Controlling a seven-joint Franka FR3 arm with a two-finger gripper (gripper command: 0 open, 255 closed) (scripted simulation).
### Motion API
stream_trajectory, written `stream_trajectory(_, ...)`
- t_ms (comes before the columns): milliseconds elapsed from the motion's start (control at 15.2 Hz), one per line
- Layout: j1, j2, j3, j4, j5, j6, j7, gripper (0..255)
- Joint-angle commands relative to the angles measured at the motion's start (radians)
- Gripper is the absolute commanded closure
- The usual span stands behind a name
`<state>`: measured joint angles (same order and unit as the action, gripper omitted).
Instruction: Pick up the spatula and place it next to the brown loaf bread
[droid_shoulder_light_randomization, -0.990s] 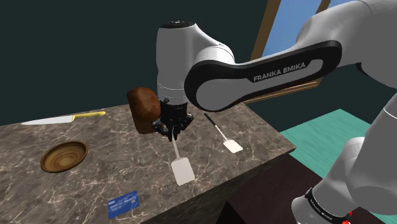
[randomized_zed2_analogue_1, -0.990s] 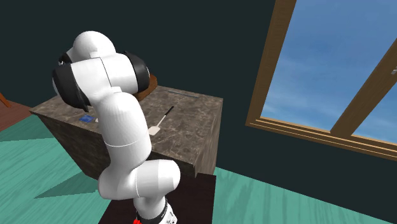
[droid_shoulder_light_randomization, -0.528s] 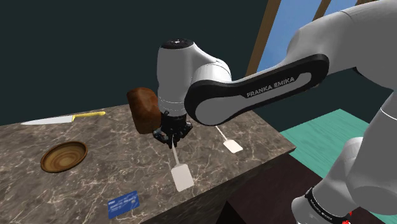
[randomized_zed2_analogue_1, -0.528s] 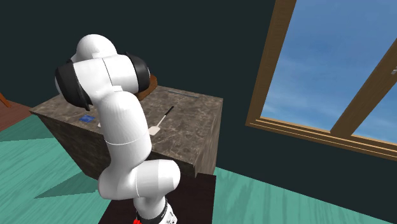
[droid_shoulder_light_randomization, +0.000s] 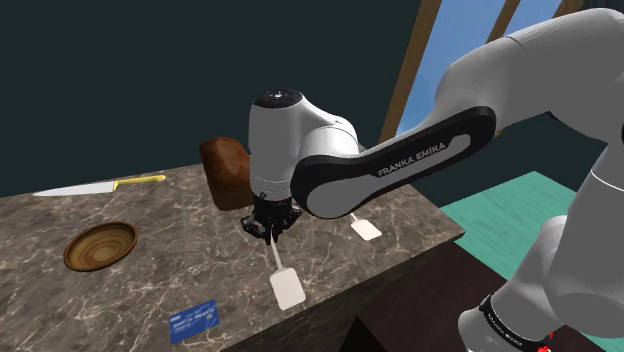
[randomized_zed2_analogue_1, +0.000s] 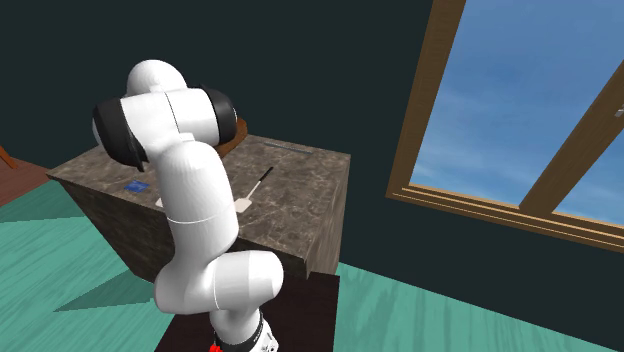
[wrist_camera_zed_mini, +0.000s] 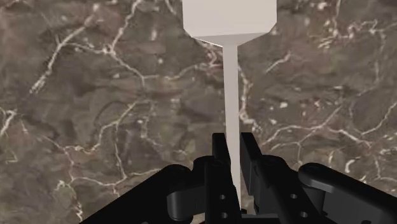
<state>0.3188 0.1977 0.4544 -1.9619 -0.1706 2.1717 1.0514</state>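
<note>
Two-finger hand (wrist_camera_zed_mini: 234, 140) clamped on white spatula (wrist_camera_zed_mini: 229, 95) in wrist view, shoulder view w/ brown loaf (droid_shoulder_light_randomization: 227, 172), 2nd spatula (droid_shoulder_light_randomization: 366, 229).

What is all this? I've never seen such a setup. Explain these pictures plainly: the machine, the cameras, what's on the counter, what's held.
The machine is a white robot arm ending in a black two-finger claw. The shoulder view looks down over a marble counter from beside the arm's base. The second exterior view stands behind the arm, near a window. The wrist view rides on the hand and looks along the claw. On the counter lie a brown loaf, a brown bowl, a yellow-handled knife, a blue card and a dark-handled spatula. The claw is shut on the handle of another, white spatula, close to the loaf.
</note>
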Motion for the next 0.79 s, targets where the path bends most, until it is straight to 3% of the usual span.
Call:
stream_trajectory(0,0.003,0.018,-0.003,-0.011,-0.012,0.027,0.009,255)
stream_trajectory(330,0.008,0.051,-0.01,-0.036,-0.036,0.08,0.027,255)
stream_trajectory(726,0.008,0.051,-0.01,-0.036,-0.036,0.08,0.027,255)
